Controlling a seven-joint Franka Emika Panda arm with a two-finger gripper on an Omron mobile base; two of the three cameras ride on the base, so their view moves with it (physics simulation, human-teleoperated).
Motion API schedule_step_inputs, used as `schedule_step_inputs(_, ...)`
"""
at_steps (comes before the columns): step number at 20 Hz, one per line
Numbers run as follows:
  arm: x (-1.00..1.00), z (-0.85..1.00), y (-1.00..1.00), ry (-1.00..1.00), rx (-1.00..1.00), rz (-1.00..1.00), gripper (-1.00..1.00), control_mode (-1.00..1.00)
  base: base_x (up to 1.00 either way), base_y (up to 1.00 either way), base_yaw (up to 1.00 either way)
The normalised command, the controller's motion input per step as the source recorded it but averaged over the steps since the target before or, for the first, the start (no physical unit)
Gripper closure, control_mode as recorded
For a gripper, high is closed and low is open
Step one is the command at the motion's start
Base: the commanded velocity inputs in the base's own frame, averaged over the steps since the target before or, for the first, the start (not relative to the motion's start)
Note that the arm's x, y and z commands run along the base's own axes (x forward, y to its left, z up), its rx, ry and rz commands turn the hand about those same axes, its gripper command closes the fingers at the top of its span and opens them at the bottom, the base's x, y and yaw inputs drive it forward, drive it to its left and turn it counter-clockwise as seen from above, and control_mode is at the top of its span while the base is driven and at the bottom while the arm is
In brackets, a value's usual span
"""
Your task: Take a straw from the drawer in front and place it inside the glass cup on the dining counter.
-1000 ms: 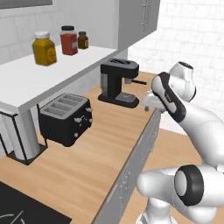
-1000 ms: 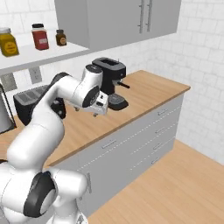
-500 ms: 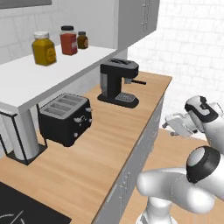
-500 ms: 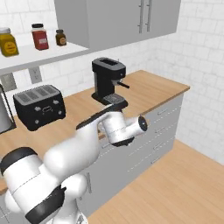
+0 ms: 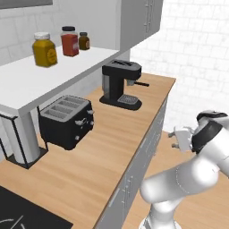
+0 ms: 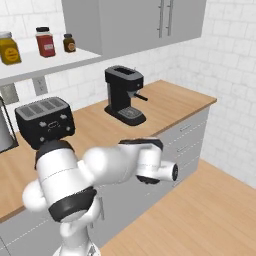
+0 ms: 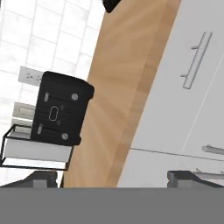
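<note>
My gripper [image 5: 180,137] hangs off the front of the wall-side wood worktop [image 5: 112,134], above the height of its edge and out in front of the grey cabinet fronts. In the hand view my gripper [image 7: 114,178] is open, its two dark fingertips [image 7: 43,177] far apart with nothing between them. That view is rolled and looks along the worktop edge [image 7: 131,87] and drawer fronts with bar handles [image 7: 196,61]. The straw, the task's drawer, the glass cup and the dining counter are out of view.
A black toaster [image 5: 66,120] and a black coffee machine [image 5: 120,84] stand on the worktop. Several jars [image 5: 44,49] sit on a white shelf above. Grey wall cabinets [image 6: 135,20] hang overhead. My white arm [image 6: 115,165] crosses in front of the base cabinets, above wood floor [image 6: 200,215].
The arm has swung from over the worktop beside the coffee machine out in front of the cabinet fronts. The gripper has stayed open.
</note>
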Motion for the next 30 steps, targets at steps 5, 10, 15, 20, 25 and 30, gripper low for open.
schedule_step_inputs(5, 0.21, -0.28, 0.00, 0.03, 0.14, 0.00, -1.00, -1.00, 0.00, 0.00, 0.00)
schedule_step_inputs(10, 0.10, -0.12, 0.25, 0.06, 0.02, -0.07, -1.00, -1.00, 0.00, 0.00, 0.00)
schedule_step_inputs(15, 0.19, -0.26, 0.25, 0.09, 0.00, -0.06, -1.00, -1.00, 0.00, 0.00, 0.00)
schedule_step_inputs(20, 0.29, -0.27, 0.17, 0.09, 0.00, -0.03, -1.00, -1.00, 0.00, 0.00, 0.00)
schedule_step_inputs(25, 0.15, -0.17, 0.00, 0.00, 0.02, 0.00, -1.00, -1.00, 0.00, 0.00, 0.00)
schedule_step_inputs(30, 0.21, -0.15, 0.00, 0.00, 0.03, 0.00, -1.00, -1.00, 0.00, 0.00, 0.00)
